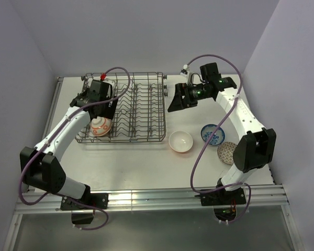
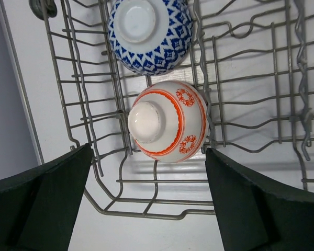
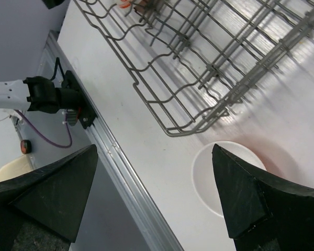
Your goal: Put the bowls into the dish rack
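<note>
The grey wire dish rack stands at the back left of the table. A red-orange patterned bowl lies bottom-up in its near left corner. In the left wrist view this red-orange patterned bowl sits just in front of a blue-white patterned bowl, also bottom-up between the rack's wires. My left gripper hangs open just above them, holding nothing. My right gripper hovers open beside the rack's right edge. Below it a white bowl rests upright on the table.
A blue patterned bowl sits right of the white one. A further patterned bowl is partly hidden by the right arm. The rack's front corner and the table's aluminium rail show in the right wrist view.
</note>
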Robot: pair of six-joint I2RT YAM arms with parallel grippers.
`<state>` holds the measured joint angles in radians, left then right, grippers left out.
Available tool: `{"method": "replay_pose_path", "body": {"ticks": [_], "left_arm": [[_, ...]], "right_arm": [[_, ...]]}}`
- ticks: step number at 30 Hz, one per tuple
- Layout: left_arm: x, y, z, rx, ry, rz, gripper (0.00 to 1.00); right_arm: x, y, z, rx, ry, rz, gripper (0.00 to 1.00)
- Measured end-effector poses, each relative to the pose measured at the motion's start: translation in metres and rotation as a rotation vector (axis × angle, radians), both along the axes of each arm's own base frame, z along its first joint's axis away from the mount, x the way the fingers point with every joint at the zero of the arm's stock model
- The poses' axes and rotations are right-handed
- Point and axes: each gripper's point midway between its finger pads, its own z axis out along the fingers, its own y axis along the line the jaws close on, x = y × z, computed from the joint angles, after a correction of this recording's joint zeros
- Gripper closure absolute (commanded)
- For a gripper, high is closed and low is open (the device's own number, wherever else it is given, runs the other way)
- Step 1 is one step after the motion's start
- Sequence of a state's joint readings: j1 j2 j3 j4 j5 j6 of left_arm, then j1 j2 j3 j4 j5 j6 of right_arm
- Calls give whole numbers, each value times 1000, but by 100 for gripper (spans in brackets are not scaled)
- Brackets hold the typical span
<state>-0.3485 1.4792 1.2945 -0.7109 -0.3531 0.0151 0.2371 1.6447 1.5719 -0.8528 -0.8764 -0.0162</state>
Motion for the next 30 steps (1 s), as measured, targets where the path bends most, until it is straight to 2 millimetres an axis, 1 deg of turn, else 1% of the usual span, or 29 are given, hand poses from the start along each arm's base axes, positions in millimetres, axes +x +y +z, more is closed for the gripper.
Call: {"method": "replay_pose_path", "body": {"ticks": [2,3,5,6,9,11,13,14,16,18,21,27,30], "left_arm": [[-1,-2,7,-21,-18,-7,12],[0,-2,7,-38,-16,-13,15],[0,-2,3,-82,0,-22,21],[0,1,1,-101,10,-19,25],[1,25,-7,-174,38,36,27],[2,42,-10,-224,44,86,26],[0,55,-15,-269,55,124,26],[-1,58,-19,-291,64,133,26],[-6,58,-27,-321,87,134,26],[-10,51,-35,-356,116,122,25],[-10,42,-44,-427,155,106,25],[-6,49,-66,-501,215,149,24],[-5,47,-76,-520,243,152,24]], "right_arm": [[0,-7,0,-11,-5,-9,4],[-1,-10,1,-17,-10,-13,4],[-3,-14,2,-24,-16,-18,5],[-5,-15,3,-26,-18,-18,5],[-11,-17,4,-28,-26,-14,5],[-14,-18,3,-29,-23,-13,5],[-16,-18,0,-28,-15,-11,5],[-17,-18,-1,-28,-9,-10,6],[-19,-18,-5,-29,3,-9,6],[-20,-18,-8,-30,12,-9,6],[-21,-18,-11,-32,19,-9,6],[-22,-18,-14,-32,29,-11,6],[-22,-18,-14,-32,29,-11,6]]}}
